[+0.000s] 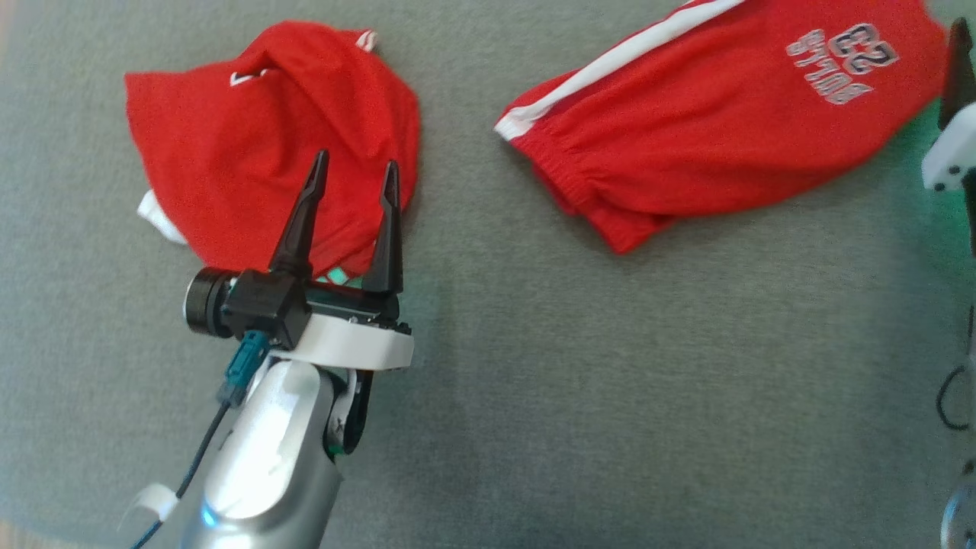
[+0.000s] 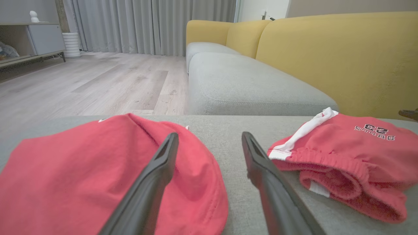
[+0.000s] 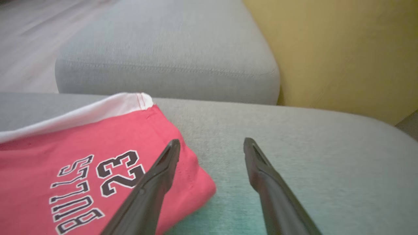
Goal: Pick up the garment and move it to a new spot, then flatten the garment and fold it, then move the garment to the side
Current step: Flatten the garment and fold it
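Observation:
Two red garments lie on a grey cushioned surface. A crumpled red garment with white trim lies at the left. My left gripper stands open over its near right edge, holding nothing. Red shorts with a white side stripe and a "BULLS 23" print lie at the right. My right gripper stands open and empty just beyond the printed end of the shorts, one finger over their corner. One of its dark fingers shows at the head view's right edge.
A sofa with a grey seat and a yellow back stands just beyond the cushioned surface. Wooden floor, grey curtains and a low cabinet lie farther off. Bare grey cushion stretches between the two garments and in front of them.

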### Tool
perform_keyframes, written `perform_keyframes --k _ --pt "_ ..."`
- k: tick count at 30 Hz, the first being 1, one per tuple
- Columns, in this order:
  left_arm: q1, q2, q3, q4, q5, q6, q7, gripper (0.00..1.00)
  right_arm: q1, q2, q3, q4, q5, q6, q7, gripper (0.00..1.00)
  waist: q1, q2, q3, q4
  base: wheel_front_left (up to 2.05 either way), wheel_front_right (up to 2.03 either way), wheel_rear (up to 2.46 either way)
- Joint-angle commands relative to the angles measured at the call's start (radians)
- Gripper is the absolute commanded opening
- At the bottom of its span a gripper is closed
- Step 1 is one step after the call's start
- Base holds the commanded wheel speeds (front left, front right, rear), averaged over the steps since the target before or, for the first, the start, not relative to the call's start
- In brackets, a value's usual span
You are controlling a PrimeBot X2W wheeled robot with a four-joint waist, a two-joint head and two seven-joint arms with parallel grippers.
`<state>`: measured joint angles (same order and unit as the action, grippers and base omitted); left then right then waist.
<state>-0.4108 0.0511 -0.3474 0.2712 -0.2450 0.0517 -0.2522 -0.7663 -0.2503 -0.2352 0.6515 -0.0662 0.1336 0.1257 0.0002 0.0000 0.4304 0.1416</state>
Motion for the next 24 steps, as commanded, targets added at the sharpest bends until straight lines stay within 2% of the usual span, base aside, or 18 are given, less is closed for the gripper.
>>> perform_keyframes --k 1,12,13,19,24 --pt "-0.023 0.010 0.042 -0.025 0.014 -0.001 -0.009 1.00 -0.032 -0.012 0.019 -0.011 -0.006 -0.003 0.009 1.00 -0.0002 0.0000 0.025 0.024 0.00 0.00 0.00" --pt "-0.038 0.000 0.040 -0.017 0.018 -0.013 -0.010 1.00 -0.139 -0.074 0.163 0.275 0.013 -0.003 0.089 0.98 -0.0002 0.0000 0.052 0.061 0.00 0.00 0.00" --pt "-0.039 0.000 0.040 -0.015 0.018 -0.013 -0.010 1.00 -0.143 -0.076 0.179 0.293 0.023 -0.003 0.091 0.02 -0.0002 0.0000 0.051 0.060 0.00 0.00 0.00" --pt "-0.036 0.000 0.054 -0.008 0.023 -0.007 -0.010 1.00 -0.165 -0.080 0.235 0.354 0.111 -0.003 0.057 0.00 -0.0002 0.0000 0.031 0.031 0.00 0.00 0.00" --pt "-0.033 -0.001 0.062 -0.007 0.024 -0.009 -0.010 1.00 -0.165 -0.102 0.248 0.357 0.182 -0.003 -0.014 0.00 -0.0002 0.0000 0.002 -0.007 0.00 0.00 0.00"
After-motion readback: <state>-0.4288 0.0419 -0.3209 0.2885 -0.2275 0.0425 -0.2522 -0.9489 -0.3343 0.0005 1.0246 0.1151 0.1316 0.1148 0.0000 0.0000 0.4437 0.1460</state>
